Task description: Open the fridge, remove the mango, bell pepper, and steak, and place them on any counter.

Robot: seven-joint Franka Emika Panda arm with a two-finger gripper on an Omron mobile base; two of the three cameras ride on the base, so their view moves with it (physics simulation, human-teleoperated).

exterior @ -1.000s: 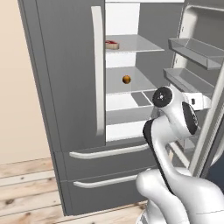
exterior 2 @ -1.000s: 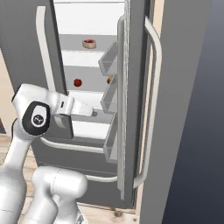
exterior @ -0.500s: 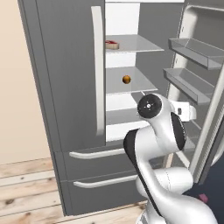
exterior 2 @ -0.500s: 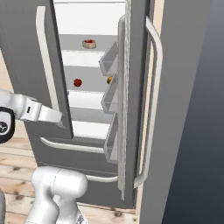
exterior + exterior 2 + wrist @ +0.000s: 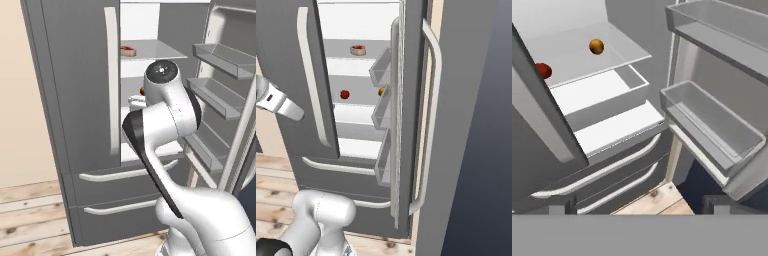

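The fridge has its left door shut and its right door swung wide open. On an upper shelf lies the steak. One shelf lower sit the orange mango and the red bell pepper, the pepper partly behind the left door's edge in the hand view. My gripper is open and empty in front of the lower shelves, well short of the fruit. In the left base view my arm covers most of the mango. The counter is out of view.
The open door carries several clear bins close on my right. Two drawers with pale handles sit below the shelves. The closed door's long handle stands on the left. Wooden floor lies below.
My arm has swung left across the front of the fridge opening, and the hand has moved toward the left edge of the right base view. The gripper stays open; the food has not moved.
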